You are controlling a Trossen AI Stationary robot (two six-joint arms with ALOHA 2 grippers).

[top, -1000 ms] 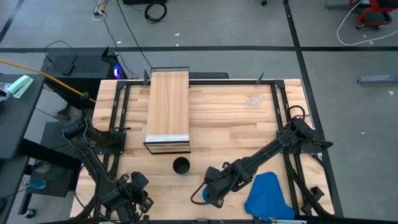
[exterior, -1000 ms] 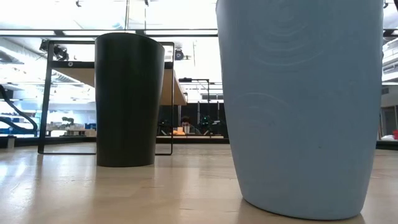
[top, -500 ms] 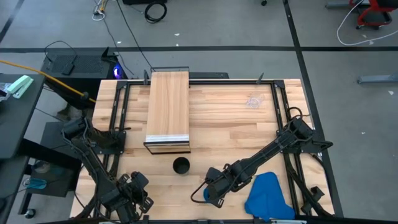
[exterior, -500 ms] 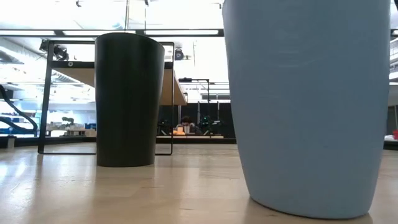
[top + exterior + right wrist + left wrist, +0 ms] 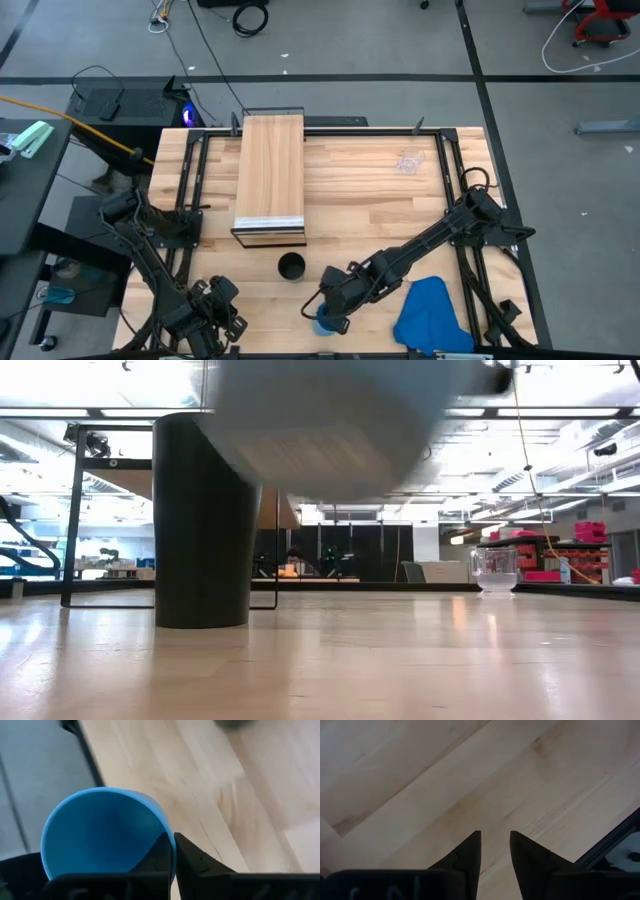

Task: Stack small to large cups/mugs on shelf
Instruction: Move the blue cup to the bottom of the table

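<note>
The bright blue cup [image 5: 102, 837] hangs in the air near the table's front edge, with my right gripper [image 5: 173, 851] shut on it; the low view shows the blue cup [image 5: 330, 430] blurred, well above the tabletop. The tall black cup [image 5: 291, 266] stands upright on its base just in front of the shelf [image 5: 270, 170]. The clear plastic cup [image 5: 408, 161] stands at the far right. My left gripper [image 5: 495, 845] waits open over bare wood at the table's near left corner. My right gripper pinches the blue cup's rim and wall [image 5: 169, 836], one finger [image 5: 161, 856] inside the cup and the other [image 5: 189, 859] outside. The cup is lifted clear of the table, its base [image 5: 330, 490] high above the wood.
A blue cloth [image 5: 430, 315] lies at the near right, beside my right arm. Black frame rails [image 5: 190, 180] run along the table's sides. Bare wood lies between the shelf and the clear cup.
My right gripper has shut on the blue cup's rim and gone up and a little toward the table's left edge. The cup, which stood on the table, is now lifted clear.
</note>
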